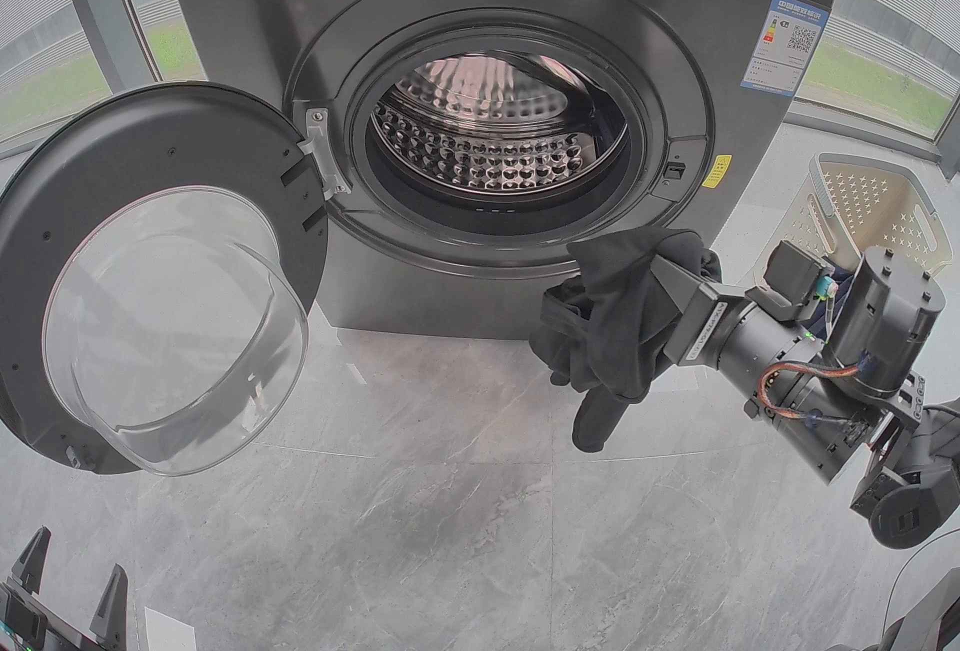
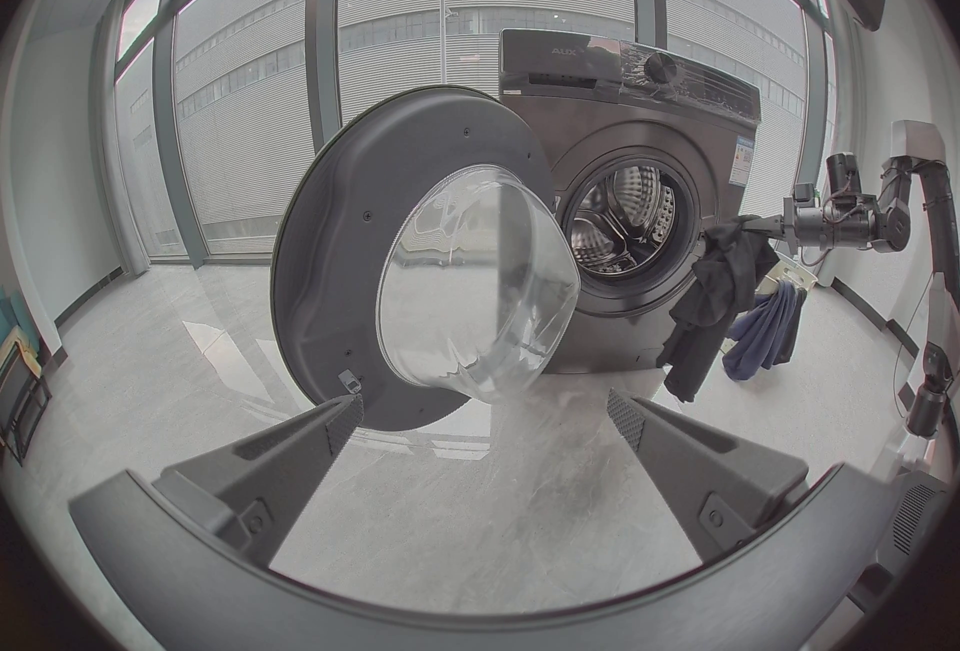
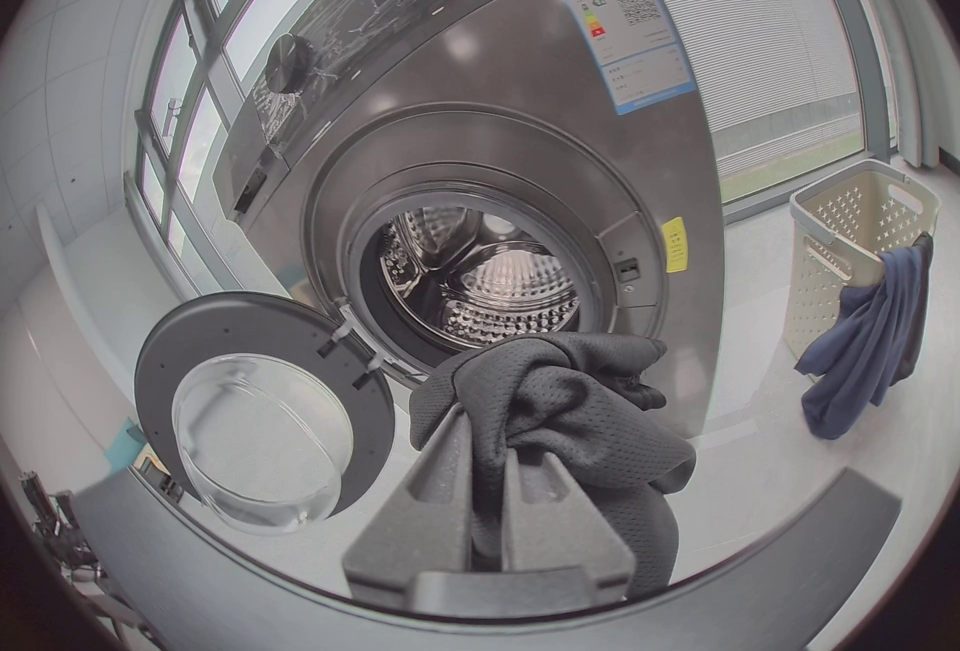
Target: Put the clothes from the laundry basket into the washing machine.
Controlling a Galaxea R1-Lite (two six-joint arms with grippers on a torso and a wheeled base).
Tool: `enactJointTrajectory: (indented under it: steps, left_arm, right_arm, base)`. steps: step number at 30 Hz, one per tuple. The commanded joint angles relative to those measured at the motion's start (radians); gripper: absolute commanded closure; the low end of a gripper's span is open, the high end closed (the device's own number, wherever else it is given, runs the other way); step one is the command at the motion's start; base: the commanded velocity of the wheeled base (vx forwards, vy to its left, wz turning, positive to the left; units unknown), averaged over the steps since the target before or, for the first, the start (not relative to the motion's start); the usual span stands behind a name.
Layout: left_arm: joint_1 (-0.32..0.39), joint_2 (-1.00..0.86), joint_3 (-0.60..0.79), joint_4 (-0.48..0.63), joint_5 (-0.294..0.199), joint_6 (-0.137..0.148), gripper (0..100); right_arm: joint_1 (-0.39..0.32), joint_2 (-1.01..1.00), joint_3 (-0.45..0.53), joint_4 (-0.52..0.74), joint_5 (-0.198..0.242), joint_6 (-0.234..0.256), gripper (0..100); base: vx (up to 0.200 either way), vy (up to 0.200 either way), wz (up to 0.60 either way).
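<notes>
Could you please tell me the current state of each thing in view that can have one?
washing machine door: wide open.
drum: nothing visible inside.
right gripper: shut on the black garment.
black garment: hanging from the right gripper, outside the drum.
blue garment: draped over the rim of the laundry basket.
left gripper: open, empty.

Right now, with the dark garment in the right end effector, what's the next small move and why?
Probably swing the right end effector toward the drum opening: it is shut on the dark garment, which hangs outside the washing machine, and the door stands open.
</notes>
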Motion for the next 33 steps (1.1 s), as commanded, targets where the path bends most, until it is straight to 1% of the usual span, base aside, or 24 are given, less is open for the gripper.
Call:
enactJointTrajectory:
  steps: [1,3,4,5,6,7,8,11,12,13,15,17,18,19,20,21,22,23,24,25,26,28,30,33]
  left_arm:
    - [0.002,-0.018,0.018,-0.003,-0.004,0.007,0]
    - [0.002,-0.018,0.007,-0.018,-0.006,0.003,0]
    - [0.002,-0.006,-0.016,-0.035,-0.007,-0.002,0]
    - [-0.003,0.01,-0.068,-0.061,-0.017,-0.005,0]
    - [-0.003,0.011,-0.074,-0.063,-0.018,-0.006,0]
    - [-0.018,0.06,-0.143,-0.08,-0.06,-0.016,0]
    - [-0.027,0.094,-0.162,-0.081,-0.09,-0.017,0]
    - [-0.047,0.22,-0.168,-0.098,-0.17,-0.019,0]
    - [-0.056,0.264,-0.169,-0.11,-0.202,-0.022,0]
    - [-0.061,0.295,-0.173,-0.124,-0.228,-0.029,0]
    - [-0.078,0.391,-0.185,-0.173,-0.3,-0.063,0]
    - [-0.082,0.479,-0.203,-0.209,-0.345,-0.074,0]
    - [-0.082,0.493,-0.208,-0.213,-0.351,-0.075,0]
    - [-0.086,0.572,-0.223,-0.245,-0.385,-0.072,0]
    - [-0.087,0.611,-0.229,-0.265,-0.4,-0.071,0]
    - [-0.099,0.683,-0.235,-0.318,-0.426,-0.072,0]
    - [-0.107,0.718,-0.237,-0.348,-0.434,-0.069,0]
    - [-0.124,0.773,-0.239,-0.405,-0.44,-0.071,0]
    - [-0.135,0.8,-0.24,-0.433,-0.44,-0.072,0]
    - [-0.161,0.858,-0.24,-0.497,-0.439,-0.072,0]
    - [-0.182,0.905,-0.24,-0.548,-0.437,-0.074,0]
    - [-0.211,0.958,-0.242,-0.603,-0.432,-0.077,0]
    - [-0.233,1.002,-0.249,-0.626,-0.432,-0.077,0]
    - [-0.27,1.062,-0.271,-0.629,-0.431,-0.075,0]
  right_arm:
    - [0.039,0.042,-0.052,-0.005,-0.007,0.008,100]
    - [0.049,0.047,-0.07,-0.018,-0.006,0.007,100]
    - [0.05,0.049,-0.08,-0.022,-0.006,0.007,100]
    - [0.052,0.055,-0.087,-0.024,-0.003,0.007,100]
    - [0.053,0.055,-0.089,-0.024,-0.003,0.007,100]
    - [0.064,0.068,-0.101,-0.028,0.0,0.007,100]
    - [0.072,0.079,-0.11,-0.028,0.0,0.007,100]
    - [0.088,0.121,-0.136,-0.047,-0.006,0.005,100]
    - [0.09,0.134,-0.144,-0.064,-0.006,-0.002,100]
    - [0.09,0.144,-0.15,-0.074,-0.006,-0.007,100]
    - [0.09,0.168,-0.176,-0.094,-0.006,-0.03,100]
    - [0.092,0.177,-0.185,-0.102,-0.006,-0.055,100]
    - [0.092,0.179,-0.187,-0.104,-0.006,-0.058,100]
    - [0.093,0.184,-0.189,-0.105,0.0,-0.075,100]
    - [0.093,0.185,-0.19,-0.105,0.002,-0.081,100]
    - [0.096,0.191,-0.192,-0.107,0.006,-0.088,100]
    - [0.101,0.193,-0.195,-0.107,0.009,-0.09,100]
    - [0.104,0.194,-0.205,-0.107,0.016,-0.09,100]
    - [0.105,0.194,-0.212,-0.105,0.02,-0.09,100]
    - [0.105,0.194,-0.227,-0.107,0.031,-0.091,100]
    - [0.107,0.194,-0.245,-0.107,0.048,-0.093,100]
    - [0.108,0.194,-0.268,-0.108,0.083,-0.101,100]
    - [0.11,0.196,-0.29,-0.104,0.111,-0.107,100]
    - [0.108,0.217,-0.32,-0.104,0.117,-0.111,100]
  base:
    - [0.0,0.0,0.0]
    - [0.0,0.0,0.0]
    - [0.0,0.0,0.0]
    - [0.0,0.0,0.0]
    - [0.0,0.0,0.0]
    - [0.0,0.0,0.0]
    - [0.0,0.0,0.0]
    - [0.0,0.0,0.0]
    - [0.0,0.0,0.0]
    - [0.0,0.0,0.0]
    - [0.0,0.0,0.0]
    - [0.0,0.0,0.0]
    - [0.0,0.0,0.0]
    - [0.0,0.0,0.0]
    - [0.0,0.0,0.0]
    - [0.0,0.0,0.0]
    - [0.0,0.0,0.0]
    - [0.0,0.0,0.0]
    - [0.0,0.0,0.0]
    - [0.0,0.0,0.0]
    - [0.0,0.0,0.0]
    - [0.0,0.0,0.0]
    - [0.0,0.0,0.0]
    - [0.0,0.0,0.0]
